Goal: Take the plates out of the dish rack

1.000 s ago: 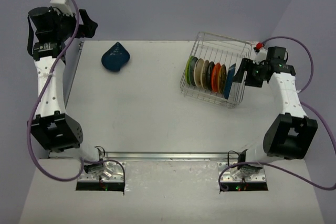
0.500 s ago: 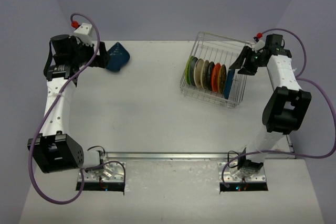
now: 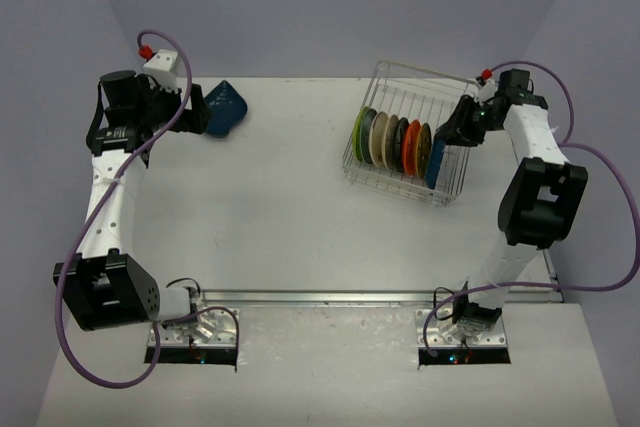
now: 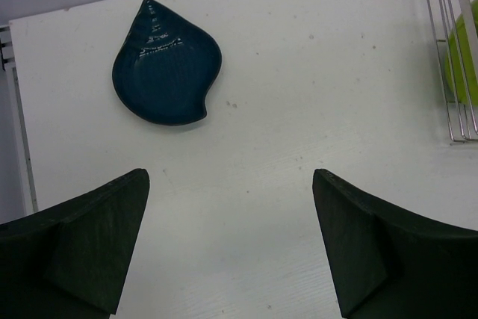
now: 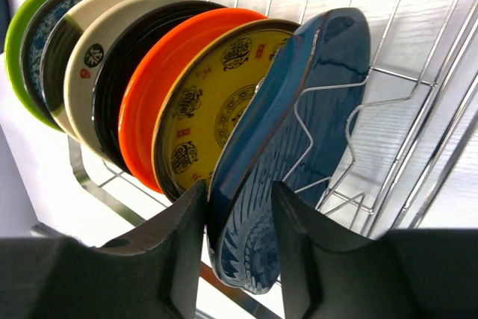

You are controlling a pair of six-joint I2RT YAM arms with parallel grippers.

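The dish rack (image 3: pixel 392 75) stands at the back right with several plates upright in it: green (image 5: pixel 21 42), cream (image 5: pixel 84 61), black (image 5: pixel 123 87), orange (image 5: pixel 160 84), yellow (image 5: pixel 216 102), and a dark blue patterned plate (image 5: pixel 314 87) at the right end. My right gripper (image 5: pixel 239 188) straddles that blue plate's upper rim. Its left finger (image 5: pixel 179 244) touches the rim; contact on the other side is unclear. A dark blue teardrop plate (image 4: pixel 166 65) lies flat on the table at the back left. My left gripper (image 4: pixel 231 177) hangs open next to it, holding nothing.
The rack's wire dividers (image 5: pixel 351 132) run right behind the blue plate, close to my right fingers. The table's left edge (image 4: pixel 19 125) lies just beyond the teardrop plate. The rack's near corner (image 4: pixel 455 72) shows at the right of the left wrist view.
My right gripper moved in over the rack's right end and its jaws narrowed around the blue plate. My left arm swung in beside the teardrop plate and stayed open.
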